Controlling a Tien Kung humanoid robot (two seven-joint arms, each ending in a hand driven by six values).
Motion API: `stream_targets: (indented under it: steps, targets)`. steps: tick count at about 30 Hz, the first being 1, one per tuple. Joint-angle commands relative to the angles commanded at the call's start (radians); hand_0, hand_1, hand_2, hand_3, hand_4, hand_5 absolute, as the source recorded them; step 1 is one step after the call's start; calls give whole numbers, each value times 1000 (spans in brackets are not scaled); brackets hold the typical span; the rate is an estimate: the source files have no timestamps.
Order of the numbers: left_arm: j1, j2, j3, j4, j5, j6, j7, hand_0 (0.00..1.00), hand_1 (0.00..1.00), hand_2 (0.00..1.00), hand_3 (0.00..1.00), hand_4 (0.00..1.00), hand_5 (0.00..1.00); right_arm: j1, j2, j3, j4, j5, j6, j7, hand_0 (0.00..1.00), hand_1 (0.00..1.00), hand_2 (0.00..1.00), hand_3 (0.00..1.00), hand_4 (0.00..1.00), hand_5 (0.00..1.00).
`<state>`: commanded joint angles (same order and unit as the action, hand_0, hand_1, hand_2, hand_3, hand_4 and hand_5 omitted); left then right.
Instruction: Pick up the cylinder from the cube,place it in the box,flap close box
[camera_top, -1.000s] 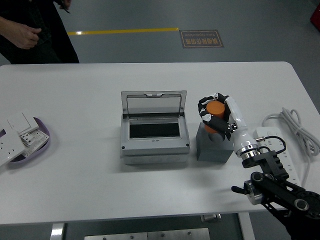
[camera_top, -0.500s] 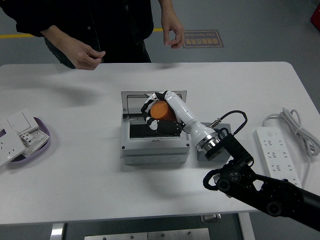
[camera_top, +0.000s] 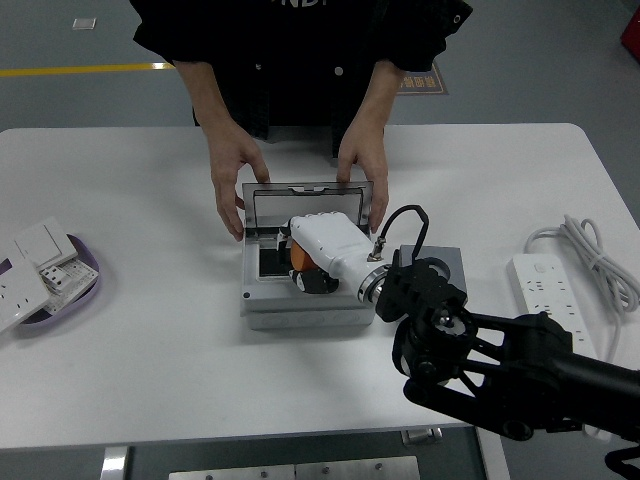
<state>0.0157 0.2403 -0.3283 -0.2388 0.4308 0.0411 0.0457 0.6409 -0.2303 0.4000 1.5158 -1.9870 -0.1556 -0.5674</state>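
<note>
R hand (camera_top: 318, 250), white shell w/ black fingers, is down inside the open grey box (camera_top: 308, 300) at table centre, fingers curled round the orange cylinder (camera_top: 298, 256); only a sliver of orange shows under the palm, so cylinder sits in the box cavity, still gripped. Box lid (camera_top: 305, 205) stands upright at the far side. Person at the far edge has one hand (camera_top: 232, 172) on the box's left side by the lid, other hand (camera_top: 362, 167) on the right. Grey cube (camera_top: 445, 262) just right of the box, partly behind the black arm (camera_top: 500, 365). White power strip (camera_top: 560, 315) near the right edge; purple tray (camera_top: 88, 268) w/ white switch plates (camera_top: 38, 262) at the left edge of the white table (camera_top: 150, 350).
</note>
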Motion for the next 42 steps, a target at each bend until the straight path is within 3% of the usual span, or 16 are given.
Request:
stream_targets:
  steps: [5, 6, 11, 12, 17, 18, 22, 27, 36, 41, 42]
  targets:
    - [0, -1, -1, 0, 1, 0, 1, 593, 626, 618, 637, 690, 216, 7, 6, -9, -15, -49, 12, -52, 165, 323, 438, 377, 127, 2]
    - [1, -1, -2, 0, 2, 0, 1, 592, 626, 619, 637, 690, 216, 8, 6, -9, -15, -52, 12, -55, 560, 585, 610, 632, 590, 137]
    - [2, 0, -5, 0, 4, 1, 1, 592, 626, 619, 637, 690, 216, 10, 7, -12, -19, -46, 13, -60, 560, 585, 610, 632, 590, 137]
    - [3, 1, -5, 0, 5, 1, 1, 593, 626, 619, 637, 691, 217, 10, 7, -12, -20, -45, 14, -61, 731, 666, 690, 668, 632, 429]
    - [4, 1, -9, 0, 8, 1, 1, 593, 626, 619, 637, 691, 217, 10, 8, -12, -24, -39, 25, -63, 731, 666, 690, 668, 632, 429]
    - [5, 1, -10, 0, 9, 1, 0, 593, 626, 619, 638, 693, 217, 10, 8, -12, -25, -37, 26, -63, 744, 668, 696, 674, 700, 486]
    - [4, 0, -14, -1, 12, 1, 1, 593, 626, 619, 638, 693, 217, 8, 9, -11, -27, -32, 27, -60, 744, 668, 696, 674, 700, 486]
    - [4, -3, -20, -4, 19, 0, 1, 593, 626, 619, 638, 694, 219, -9, -1, 5, -11, 34, -9, -26, 751, 664, 696, 678, 731, 513]
    - [6, -8, -21, -6, 19, -2, 3, 593, 626, 619, 638, 695, 220, -70, -67, 108, 147, 182, -120, 82, 718, 649, 680, 663, 760, 538]
    - [5, -6, -19, -6, 17, -2, 3, 593, 626, 619, 638, 695, 220, -71, -93, 155, 231, 217, -149, 113, 718, 649, 680, 663, 760, 538]
    - [5, -5, -18, -6, 16, -2, 3, 593, 626, 619, 637, 693, 219, -67, -95, 162, 234, 220, -151, 115, 678, 625, 655, 643, 753, 526]
